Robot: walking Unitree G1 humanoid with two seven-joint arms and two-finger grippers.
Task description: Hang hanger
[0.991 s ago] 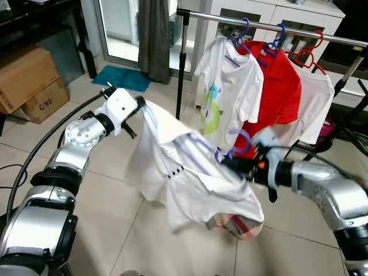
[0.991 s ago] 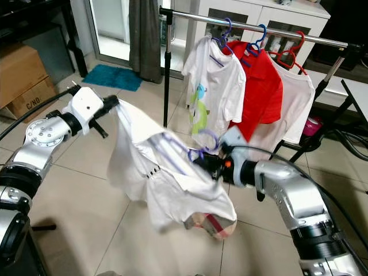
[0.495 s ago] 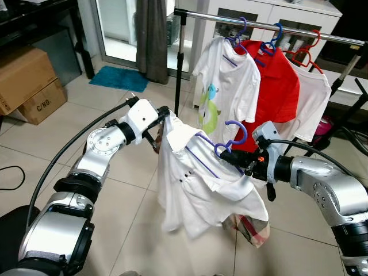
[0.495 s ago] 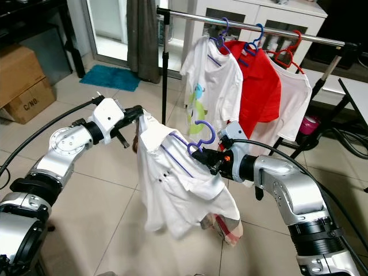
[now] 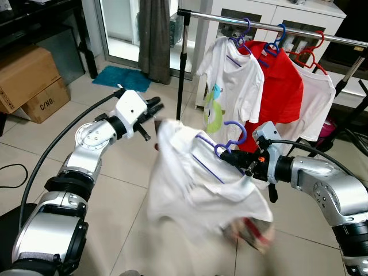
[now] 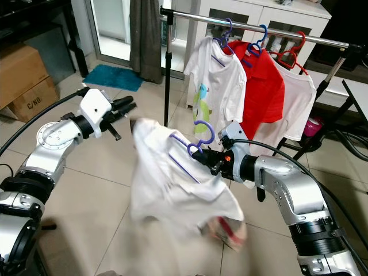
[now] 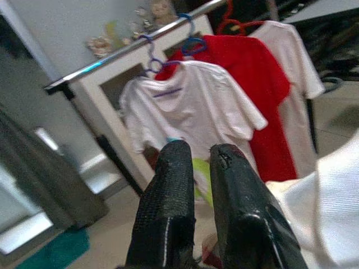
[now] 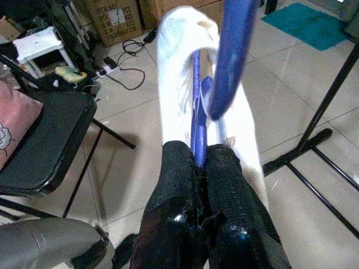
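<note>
The lower half of the white shirt [image 5: 201, 190] is smeared by motion blur, so its hem and the reddish checked patch at its bottom right cannot be made out properly. The shirt hangs on a purple hanger [image 5: 230, 138] whose hook stands free above the collar; most of the hanger's body is hidden under the cloth.

Right gripper [image 5: 238, 164]: fingers pressed together on the purple hanger just below its hook, seen plainly in the right wrist view, where the blue-purple stem [image 8: 197, 123] runs between the two black fingers [image 8: 179, 179]. Hanger and shirt are held in mid-air in front of the clothes rack [image 5: 270, 26], below its rail and not on it.

Left gripper [image 5: 154, 108]: fingers close together with only a narrow gap, nothing between them, just beside the shirt's upper left edge but apart from it.

On the rail hang a white printed T-shirt [image 5: 230, 80], a red T-shirt [image 5: 279, 86] and another white one [image 5: 313, 100], the last partly covered by the red.

Room: pale tiled floor [image 5: 115, 172], a cardboard box [image 5: 29, 80] at left, a teal mat [image 5: 121, 77] by a dark curtain [image 5: 154, 34], white cabinets behind the rack.
</note>
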